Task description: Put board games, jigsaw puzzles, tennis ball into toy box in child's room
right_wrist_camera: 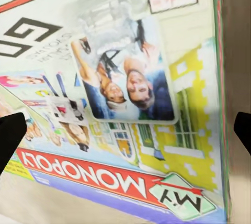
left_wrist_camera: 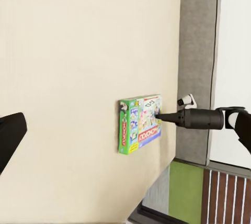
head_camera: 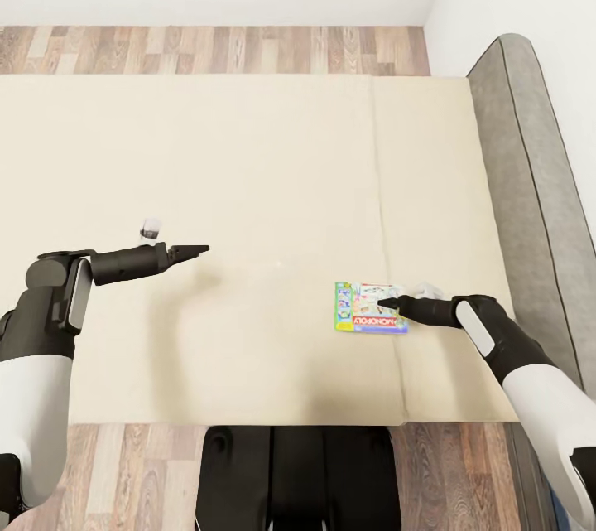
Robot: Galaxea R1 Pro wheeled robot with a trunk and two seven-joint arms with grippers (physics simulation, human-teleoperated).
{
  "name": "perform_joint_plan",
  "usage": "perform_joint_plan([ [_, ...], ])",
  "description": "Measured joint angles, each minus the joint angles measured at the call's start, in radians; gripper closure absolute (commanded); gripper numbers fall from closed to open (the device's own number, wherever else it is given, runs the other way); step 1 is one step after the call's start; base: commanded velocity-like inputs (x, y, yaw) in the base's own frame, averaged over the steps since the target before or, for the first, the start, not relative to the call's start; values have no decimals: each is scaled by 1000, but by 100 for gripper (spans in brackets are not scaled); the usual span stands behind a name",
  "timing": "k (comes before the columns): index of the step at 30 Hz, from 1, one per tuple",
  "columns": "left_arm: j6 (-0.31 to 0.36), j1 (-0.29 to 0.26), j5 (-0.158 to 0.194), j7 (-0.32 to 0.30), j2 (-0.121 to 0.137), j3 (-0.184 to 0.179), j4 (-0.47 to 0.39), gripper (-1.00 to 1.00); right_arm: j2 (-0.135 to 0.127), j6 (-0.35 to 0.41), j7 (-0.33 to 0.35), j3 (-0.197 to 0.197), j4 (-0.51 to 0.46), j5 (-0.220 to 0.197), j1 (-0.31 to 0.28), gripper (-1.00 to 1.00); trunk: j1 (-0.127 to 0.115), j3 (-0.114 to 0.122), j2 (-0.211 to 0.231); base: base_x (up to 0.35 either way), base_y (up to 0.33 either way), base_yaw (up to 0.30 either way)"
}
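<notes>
One of the board games (head_camera: 370, 308), a flat white-and-green "My Monopoly" box, lies on the beige sheet of the bed (head_camera: 248, 166) near its front right. My right gripper (head_camera: 387, 302) hovers low over the box's right edge, open, nothing between its fingers. In the right wrist view the box lid (right_wrist_camera: 125, 103) is very close, with a dark fingertip (right_wrist_camera: 10, 135) at each side. My left gripper (head_camera: 199, 249) hangs open and empty over the bed's left middle, far from the box. The left wrist view shows the box (left_wrist_camera: 140, 123) with the right gripper (left_wrist_camera: 161, 118) at its edge.
A dark grey padded headboard (head_camera: 530, 183) runs along the bed's right side against a white wall. Wood-plank floor (head_camera: 215, 49) lies beyond the bed's far edge and at its near edge beside my dark base (head_camera: 290, 473). The sheet is bare elsewhere.
</notes>
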Motion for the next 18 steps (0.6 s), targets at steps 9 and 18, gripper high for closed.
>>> perform_joint_plan([
  [9, 0, 0, 0, 0, 0, 0, 0, -100, -21, 0, 3, 0, 0, -6, 0, -100, 0, 0, 0, 0, 168, 0],
  [18, 0, 0, 0, -1, 0, 0, 0, -100, -36, 1, 3, 0, 0, -16, 0, -100, 0, 0, 0, -22, 165, 0],
])
